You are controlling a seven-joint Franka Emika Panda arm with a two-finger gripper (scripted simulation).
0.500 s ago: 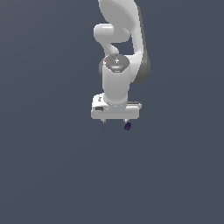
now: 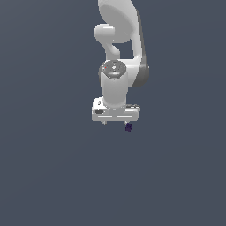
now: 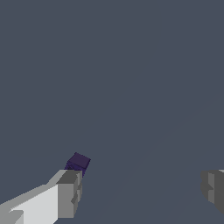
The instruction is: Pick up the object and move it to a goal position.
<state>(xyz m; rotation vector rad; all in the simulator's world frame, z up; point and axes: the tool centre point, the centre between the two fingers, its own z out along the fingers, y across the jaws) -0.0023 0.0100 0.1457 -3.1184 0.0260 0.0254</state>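
Pincer [image 3: 140,194] spread wide; object [image 3: 78,163] seemingly touching one finger.

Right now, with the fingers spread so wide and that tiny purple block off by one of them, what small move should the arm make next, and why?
Probably a small sideways shift, so the purple block sits midway between the fingers. In the wrist view the gripper is open, and the block lies just beyond the tip of one finger, not in the gap. The exterior view shows it below one end of the gripper. Closing now would likely miss it.
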